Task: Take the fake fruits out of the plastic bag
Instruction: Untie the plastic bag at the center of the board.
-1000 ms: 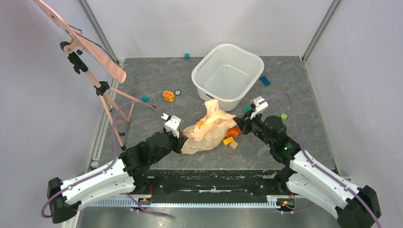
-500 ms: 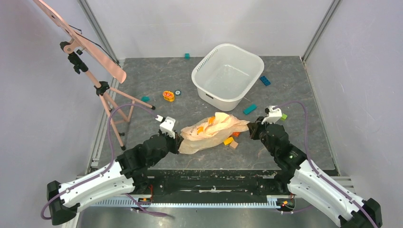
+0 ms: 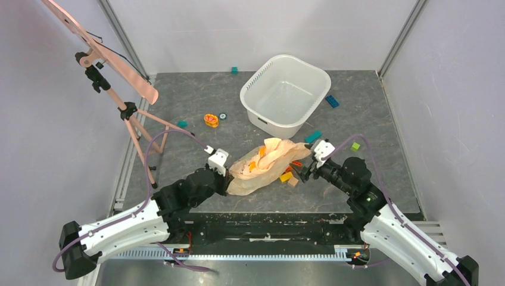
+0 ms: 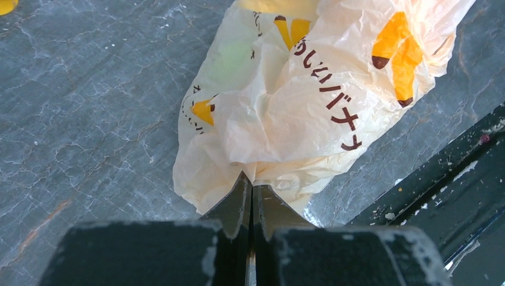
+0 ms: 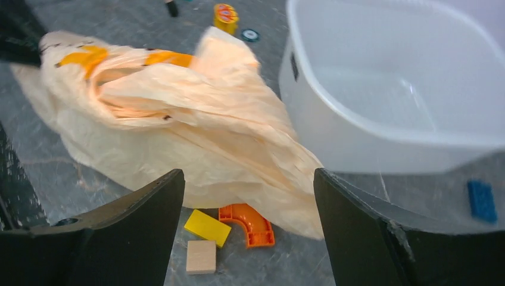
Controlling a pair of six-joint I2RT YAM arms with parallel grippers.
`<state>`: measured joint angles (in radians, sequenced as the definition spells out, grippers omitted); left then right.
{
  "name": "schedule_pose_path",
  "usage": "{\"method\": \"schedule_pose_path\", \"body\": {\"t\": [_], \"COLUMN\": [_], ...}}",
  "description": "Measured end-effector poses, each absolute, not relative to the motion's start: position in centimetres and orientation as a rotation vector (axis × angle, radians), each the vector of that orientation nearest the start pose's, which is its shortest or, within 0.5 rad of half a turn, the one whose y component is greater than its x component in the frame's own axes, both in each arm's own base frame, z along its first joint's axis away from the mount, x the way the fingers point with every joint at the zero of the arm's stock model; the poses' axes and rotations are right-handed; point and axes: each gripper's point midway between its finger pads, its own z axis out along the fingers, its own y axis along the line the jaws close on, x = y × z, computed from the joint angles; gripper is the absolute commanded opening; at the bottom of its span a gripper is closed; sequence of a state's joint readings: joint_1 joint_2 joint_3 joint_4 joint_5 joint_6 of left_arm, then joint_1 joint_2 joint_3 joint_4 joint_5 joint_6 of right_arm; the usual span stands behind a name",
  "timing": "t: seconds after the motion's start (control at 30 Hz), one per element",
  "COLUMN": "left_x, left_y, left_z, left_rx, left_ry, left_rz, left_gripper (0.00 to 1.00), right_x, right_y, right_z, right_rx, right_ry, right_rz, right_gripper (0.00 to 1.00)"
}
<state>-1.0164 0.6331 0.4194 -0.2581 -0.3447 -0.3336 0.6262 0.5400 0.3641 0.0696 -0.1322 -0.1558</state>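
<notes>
The peach plastic bag [image 3: 265,164] with banana prints lies crumpled on the grey floor between my arms. My left gripper [image 3: 225,179] is shut on its near-left corner; in the left wrist view the fingertips [image 4: 250,179] pinch a fold of the bag [image 4: 298,101]. A pale green shape [image 4: 229,56] shows faintly through the film; otherwise the fake fruits are hidden inside. My right gripper [image 3: 306,170] stands open at the bag's right end. In the right wrist view its jaws [image 5: 247,176] are wide apart, with the bag [image 5: 178,131] just beyond them and nothing held.
A white tub [image 3: 286,95] stands behind the bag. A yellow block [image 5: 206,227], an orange curved piece [image 5: 250,223] and a wooden cube [image 5: 200,256] lie by the bag's right edge. A teal block [image 3: 312,137], a green block [image 3: 355,146], an orange flower disc [image 3: 211,120] and a tripod [image 3: 128,110] lie farther out.
My right gripper pulled the bag's right end outward, then opened and let it go. The bag is still bunched up. The left gripper kept its grip.
</notes>
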Motion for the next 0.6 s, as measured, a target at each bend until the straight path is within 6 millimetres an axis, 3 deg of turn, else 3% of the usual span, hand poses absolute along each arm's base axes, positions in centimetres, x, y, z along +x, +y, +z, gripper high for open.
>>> {"method": "schedule_pose_path", "body": {"t": [0.13,0.3,0.47,0.6], "left_x": [17.4,17.4,17.4,17.3], "left_y": [-19.9,-20.3,-20.3,-20.4], "left_z": [12.8,13.2,13.2,13.2], "left_rx": [0.495,0.499,0.509,0.512], "left_ry": [2.001,1.987,1.984,1.983], "left_rz": [-0.513,-0.540,-0.538,-0.540], "left_gripper": [0.02,0.02,0.02,0.02], "right_x": [21.6,22.2,22.7,23.2], "right_y": [20.3,21.6,22.2,22.5], "right_z": [20.2,20.0,20.0,20.6], "right_rx": [-1.006,-1.239,-1.346,-1.376], "right_ry": [1.379,1.232,1.129,1.056], "right_rz": [0.448,0.341,0.248,0.183], "right_gripper": [0.84,0.82,0.79,0.67]}}
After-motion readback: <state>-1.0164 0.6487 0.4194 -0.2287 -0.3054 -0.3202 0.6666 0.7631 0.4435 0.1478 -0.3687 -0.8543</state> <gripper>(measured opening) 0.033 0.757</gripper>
